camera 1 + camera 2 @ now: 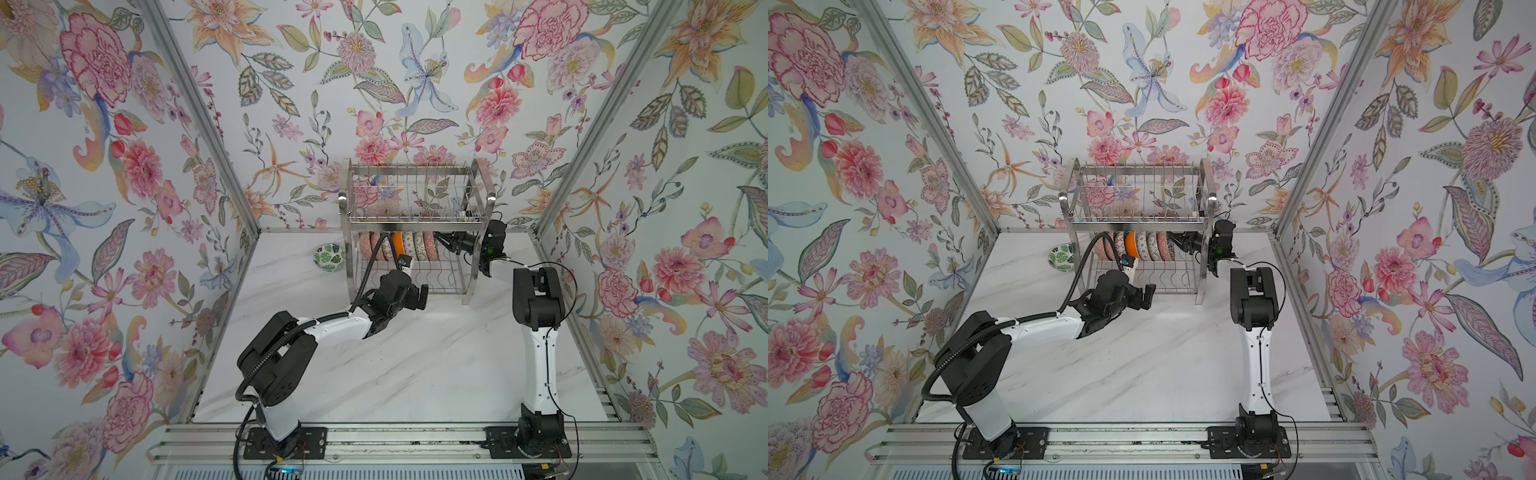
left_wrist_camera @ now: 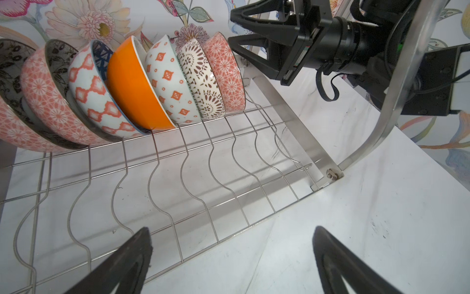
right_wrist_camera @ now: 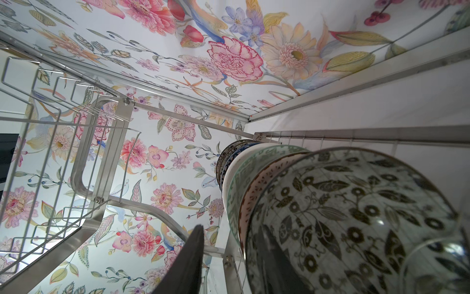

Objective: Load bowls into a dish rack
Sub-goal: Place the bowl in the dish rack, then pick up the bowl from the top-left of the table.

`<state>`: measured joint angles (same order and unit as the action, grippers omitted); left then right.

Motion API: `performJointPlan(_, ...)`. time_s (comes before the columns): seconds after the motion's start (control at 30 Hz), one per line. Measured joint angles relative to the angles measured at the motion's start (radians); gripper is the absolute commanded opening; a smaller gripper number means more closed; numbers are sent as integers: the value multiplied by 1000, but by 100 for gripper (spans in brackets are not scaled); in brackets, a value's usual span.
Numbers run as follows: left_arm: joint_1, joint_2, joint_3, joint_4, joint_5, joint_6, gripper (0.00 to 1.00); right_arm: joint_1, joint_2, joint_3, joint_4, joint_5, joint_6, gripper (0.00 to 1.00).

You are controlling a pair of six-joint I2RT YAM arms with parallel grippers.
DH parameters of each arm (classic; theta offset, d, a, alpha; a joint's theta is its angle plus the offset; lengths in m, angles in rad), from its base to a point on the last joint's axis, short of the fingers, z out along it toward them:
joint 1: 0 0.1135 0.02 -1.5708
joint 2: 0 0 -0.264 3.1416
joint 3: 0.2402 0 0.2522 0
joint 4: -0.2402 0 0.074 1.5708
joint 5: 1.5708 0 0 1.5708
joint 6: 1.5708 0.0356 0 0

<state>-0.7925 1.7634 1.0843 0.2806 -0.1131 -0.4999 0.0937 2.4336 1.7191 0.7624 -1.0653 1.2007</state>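
Observation:
The dish rack [image 1: 415,217] [image 1: 1138,222] stands at the back of the table. Several bowls stand on edge in a row on its lower tier [image 2: 203,157], among them an orange one [image 1: 398,245] [image 2: 132,86]. At the row's right end is a bowl with a pink outside [image 2: 226,73] and a black-white floral inside [image 3: 356,216]. My right gripper [image 1: 440,241] [image 3: 230,229] straddles that bowl's rim, open, with one finger inside and the outer finger [image 3: 193,254] clear of it. My left gripper [image 1: 419,297] [image 2: 232,229] hangs wide open by the rack's front edge, holding nothing. A green leaf bowl [image 1: 329,256] [image 1: 1061,257] sits on the table left of the rack.
The white marble table [image 1: 415,365] is walled by flowered panels with aluminium posts [image 1: 199,124]. The left arm's black cable [image 1: 370,266] arcs in front of the bowls. The rack's curved side leg [image 2: 396,89] stands beside the right arm. A rail [image 1: 399,440] runs along the front.

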Motion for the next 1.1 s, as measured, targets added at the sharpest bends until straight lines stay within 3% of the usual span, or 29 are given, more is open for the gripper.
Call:
performJointPlan(0.4,-1,-43,0,-43,-37,43,99,-63,-100,-121,8,0,0,45)
performJointPlan(0.73,-1,-142,-71,-109,-158,123,99,-151,-256,-266,2,10,-52,56)
performJointPlan(0.97,-1,-256,-160,-134,-213,157,99,-230,-374,-388,-134,54,-160,75)
performJointPlan(1.1,0,-320,-193,-158,-243,156,99,-268,-486,-419,-330,121,-294,95)
